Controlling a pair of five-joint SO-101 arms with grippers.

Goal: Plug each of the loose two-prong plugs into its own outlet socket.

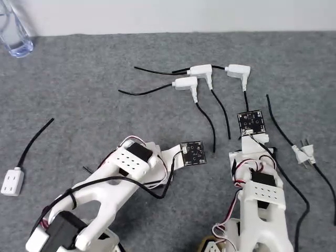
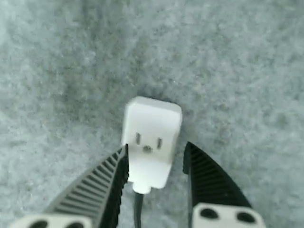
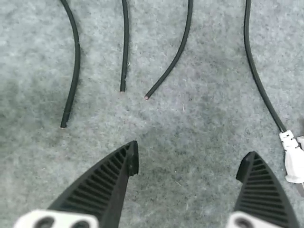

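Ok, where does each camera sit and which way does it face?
High view: fixed above, looking down on the grey mat; left arm and right arm show.
Left wrist view: on the left arm's wrist, looking down at a white socket between the left gripper's open jaws.
Right wrist view: on the right arm's wrist, looking down at cord ends beyond the right gripper's open jaws.
Shared: high and right wrist views both show the loose plug.

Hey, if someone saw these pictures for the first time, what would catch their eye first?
Probably the white outlet socket block on the grey felt table, lying between the black ribbed fingers of the open left gripper. Next, three white angled connectors with black cords clustered at the table's far middle, and a small white two-prong plug lying loose beside the open right gripper.
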